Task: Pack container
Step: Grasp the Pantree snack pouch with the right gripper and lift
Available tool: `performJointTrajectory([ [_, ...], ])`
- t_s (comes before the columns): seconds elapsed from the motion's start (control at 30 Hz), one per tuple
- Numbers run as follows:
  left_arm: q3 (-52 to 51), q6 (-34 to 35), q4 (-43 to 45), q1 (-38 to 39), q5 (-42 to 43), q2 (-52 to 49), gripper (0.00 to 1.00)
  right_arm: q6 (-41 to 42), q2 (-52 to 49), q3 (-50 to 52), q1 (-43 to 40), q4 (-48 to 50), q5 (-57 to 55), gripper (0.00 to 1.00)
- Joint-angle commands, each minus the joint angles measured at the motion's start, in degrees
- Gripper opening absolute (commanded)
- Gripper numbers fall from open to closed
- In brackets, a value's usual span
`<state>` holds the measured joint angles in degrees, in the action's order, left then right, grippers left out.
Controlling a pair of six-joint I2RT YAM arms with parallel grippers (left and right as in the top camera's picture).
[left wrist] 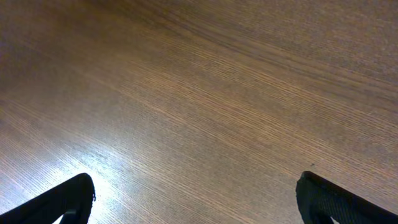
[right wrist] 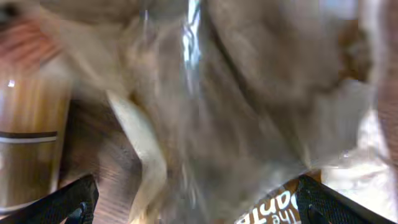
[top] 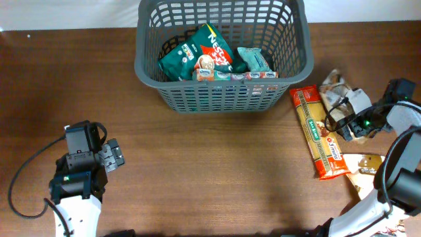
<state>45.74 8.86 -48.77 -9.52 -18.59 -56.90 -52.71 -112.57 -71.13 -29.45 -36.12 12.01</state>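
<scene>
At top centre of the overhead view, the one container [top: 141,66] stands on the brown wooden surface [top: 210,171], holding three packets: green packet [top: 197,52], teal packet [top: 253,59], red-and-white packet [top: 230,76]. At right lie one orange packet [top: 320,135] and one clear bag [right wrist: 236,93]. Both tools are released: left tool [left wrist: 196,193] over bare wood, right tool [right wrist: 196,199] close over the clear bag.

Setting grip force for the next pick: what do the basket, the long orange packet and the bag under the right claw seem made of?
Basket: moulded plastic, matt dark grey, judging by its slotted lattice walls and rim. Long orange packet: printed flexible film, likely plastic. Bag under the right claw: thin clear crinkly film, going by creases and glints, though the view is blurred.
</scene>
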Motion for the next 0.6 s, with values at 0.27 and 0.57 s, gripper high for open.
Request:
performJointTrajectory([
  [0.27,-0.4,0.5,0.2,-0.4,0.4,-0.1,0.99,2.1,-2.3,0.3,0.2,-0.3,3.1,0.99],
  [0.57,-0.4,0.5,0.2,-0.4,0.4,-0.1,0.99,10.0,-2.3,0.3,0.2,-0.9,3.0,0.99],
])
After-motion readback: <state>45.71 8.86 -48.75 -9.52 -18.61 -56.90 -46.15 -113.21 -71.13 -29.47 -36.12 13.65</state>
